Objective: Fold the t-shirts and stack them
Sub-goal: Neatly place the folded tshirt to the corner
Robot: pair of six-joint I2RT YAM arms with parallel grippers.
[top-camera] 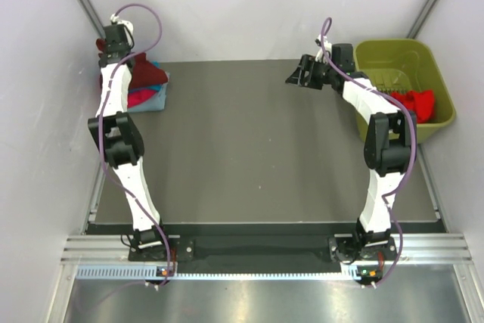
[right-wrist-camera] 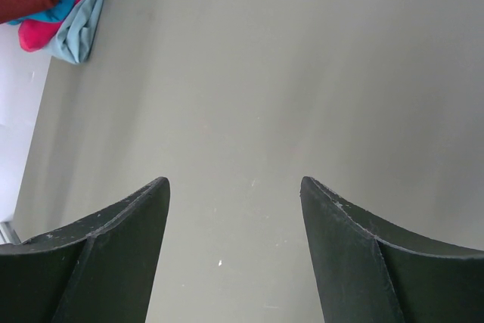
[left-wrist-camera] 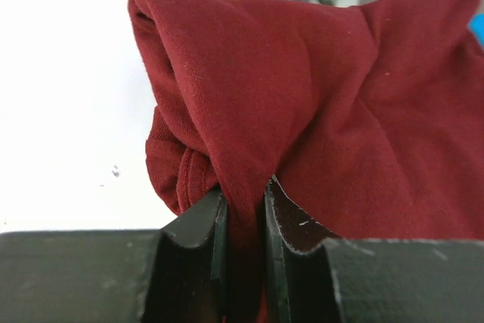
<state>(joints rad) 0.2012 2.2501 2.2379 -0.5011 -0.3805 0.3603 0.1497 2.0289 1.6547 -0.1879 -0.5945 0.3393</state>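
Note:
My left gripper (top-camera: 113,52) is shut on the dark maroon t-shirt (left-wrist-camera: 318,104), at the table's far left corner. The maroon shirt (top-camera: 145,72) hangs over a pile with a pink-red shirt (top-camera: 140,98) and a teal shirt (top-camera: 156,96). The pile also shows in the right wrist view, with the pale grey-blue shirt (right-wrist-camera: 82,26) at its edge. A bright red t-shirt (top-camera: 417,102) lies in the basket. My right gripper (top-camera: 296,75) is open and empty above the table's far right, its jaws wide apart (right-wrist-camera: 234,187).
The olive-green plastic basket (top-camera: 386,54) stands at the far right on the table. The dark table top (top-camera: 249,149) lies between the arms. White walls close in on the left and right.

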